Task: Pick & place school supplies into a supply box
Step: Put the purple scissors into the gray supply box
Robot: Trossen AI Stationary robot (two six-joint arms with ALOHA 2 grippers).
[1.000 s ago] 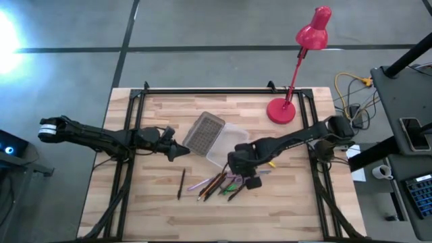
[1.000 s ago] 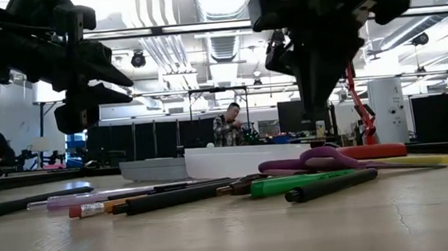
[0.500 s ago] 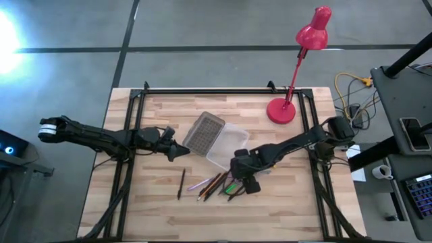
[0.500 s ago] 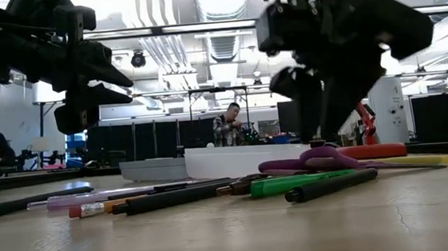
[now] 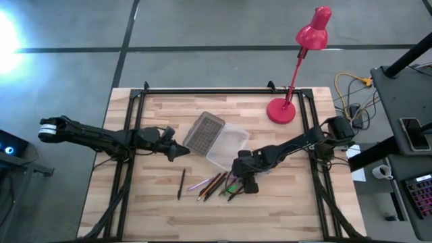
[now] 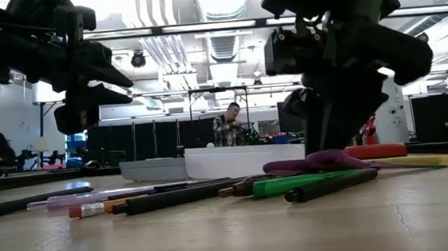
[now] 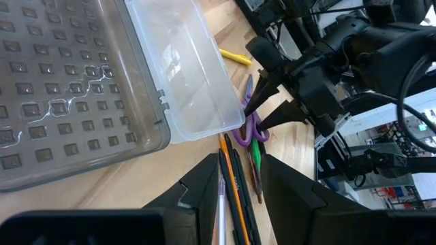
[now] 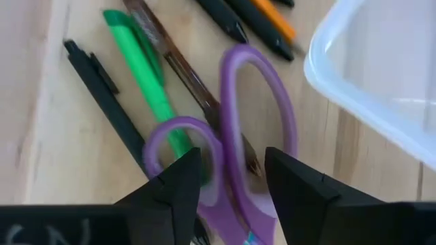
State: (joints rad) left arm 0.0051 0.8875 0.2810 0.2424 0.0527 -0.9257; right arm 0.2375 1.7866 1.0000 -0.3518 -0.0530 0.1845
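Note:
The pens and pencils lie in a loose pile (image 5: 219, 182) on the table's near middle, with a pair of purple-handled scissors (image 8: 225, 136) among them, beside a green pen (image 8: 139, 61) and a black pen (image 8: 102, 88). One black pencil (image 5: 181, 183) lies apart on the left. The supply box (image 5: 229, 143) stands open behind the pile, its grey grid lid (image 5: 202, 131) folded out flat. My right gripper (image 8: 231, 155) is open and low over the scissors' handles (image 6: 323, 162). My left gripper (image 5: 183, 151) hovers open, left of the lid. My right gripper comes down from above with one finger (image 8: 177, 184) at the scissors' small handle loop (image 8: 153, 143) and the other (image 8: 300, 184) by the large loop (image 8: 289, 129). Whether either finger touches the scissors, I cannot tell. The scissors' handles lie on top of the green and brown pens.
A red desk lamp stands with its base (image 5: 281, 110) on the table's far right. A yellow pen (image 5: 272, 164) lies right of the box, under my right arm. Bare wood shows along the near edge and on the left. A person sits far off in the room (image 6: 228, 129).
My right gripper has moved down and a little toward the table's near edge, onto the pile, ending low over the purple scissors. The pens, the scissors and the box have stayed in place.

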